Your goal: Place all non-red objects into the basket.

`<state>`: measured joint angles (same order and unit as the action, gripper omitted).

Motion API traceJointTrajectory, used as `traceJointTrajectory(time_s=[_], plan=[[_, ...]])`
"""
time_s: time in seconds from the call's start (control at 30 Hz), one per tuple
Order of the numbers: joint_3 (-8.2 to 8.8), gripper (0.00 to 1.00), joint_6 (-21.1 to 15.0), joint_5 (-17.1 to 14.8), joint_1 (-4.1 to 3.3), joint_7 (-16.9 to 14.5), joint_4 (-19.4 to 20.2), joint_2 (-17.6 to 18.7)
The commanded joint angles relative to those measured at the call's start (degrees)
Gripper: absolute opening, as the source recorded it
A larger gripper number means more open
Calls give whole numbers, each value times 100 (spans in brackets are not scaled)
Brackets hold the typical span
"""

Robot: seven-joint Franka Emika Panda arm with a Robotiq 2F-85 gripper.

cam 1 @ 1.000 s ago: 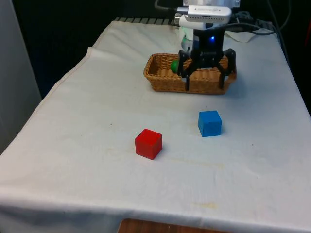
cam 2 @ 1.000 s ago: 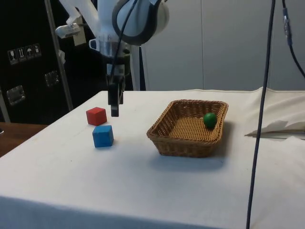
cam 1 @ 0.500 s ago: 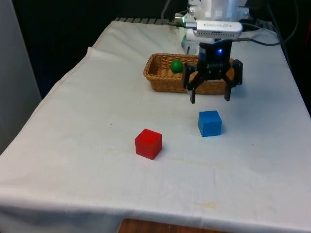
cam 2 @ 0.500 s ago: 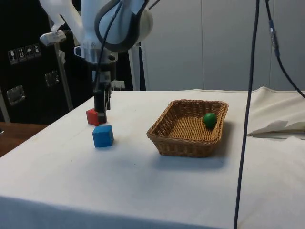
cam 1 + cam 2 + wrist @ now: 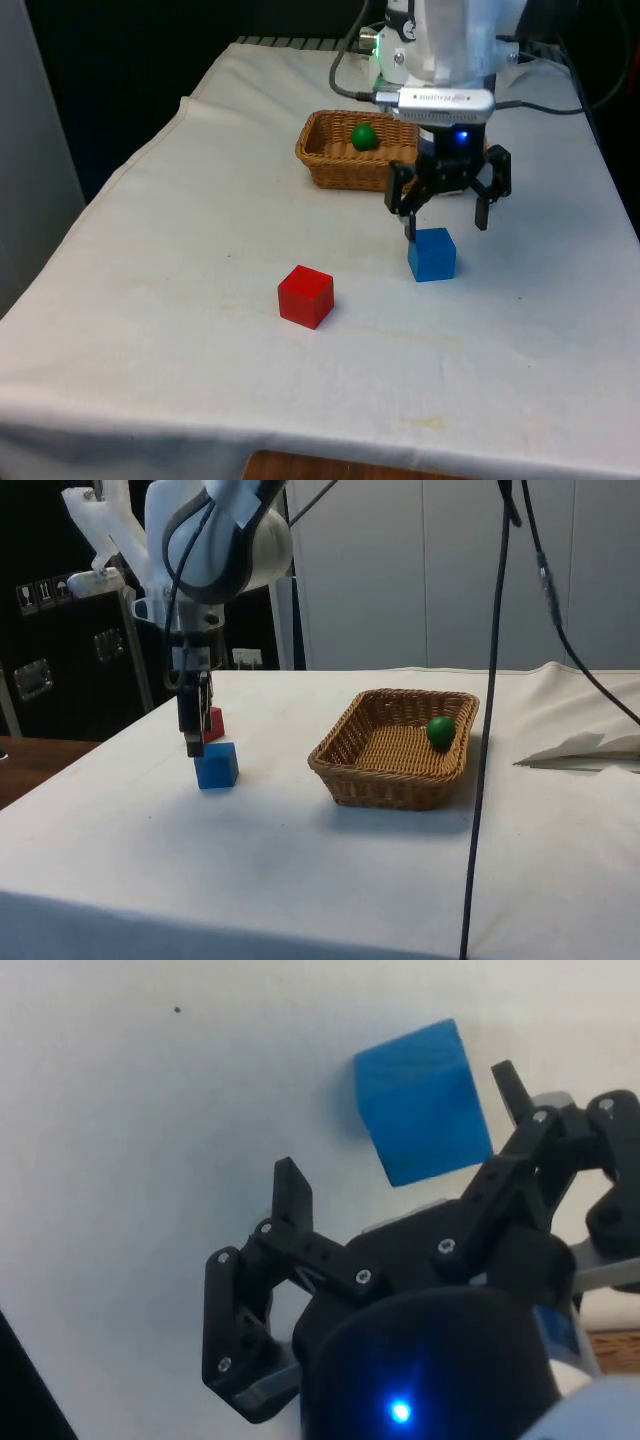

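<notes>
The gripper [image 5: 447, 226] is dropping from the basket [image 5: 335, 165] toward the blue cube [image 5: 432, 253] at centre right, fingers spread wide, empty; pickup is looking imminent.

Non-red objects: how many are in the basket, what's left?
Done: the small green ball lies in the woven wicker basket. In hand: the open black pincer hovers just above the blue cube, not gripping it. Left: grasp that cube and carry it to the basket. The red cube stays on the white cloth.
</notes>
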<state>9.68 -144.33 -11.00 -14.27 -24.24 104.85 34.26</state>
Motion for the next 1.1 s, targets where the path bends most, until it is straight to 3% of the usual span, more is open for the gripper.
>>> traceJointTrajectory(time_s=[0.0,0.23,0.27,0.53,1.07], plan=[[-80,100,57,-92,52,-115,-63,57],[-29,100,34,-40,0,-97,-74,143],[-69,100,17,-74,29,-149,-92,195],[-29,100,23,-34,0,-132,-120,275],[-23,100,40,-40,17,-155,-395,590]])
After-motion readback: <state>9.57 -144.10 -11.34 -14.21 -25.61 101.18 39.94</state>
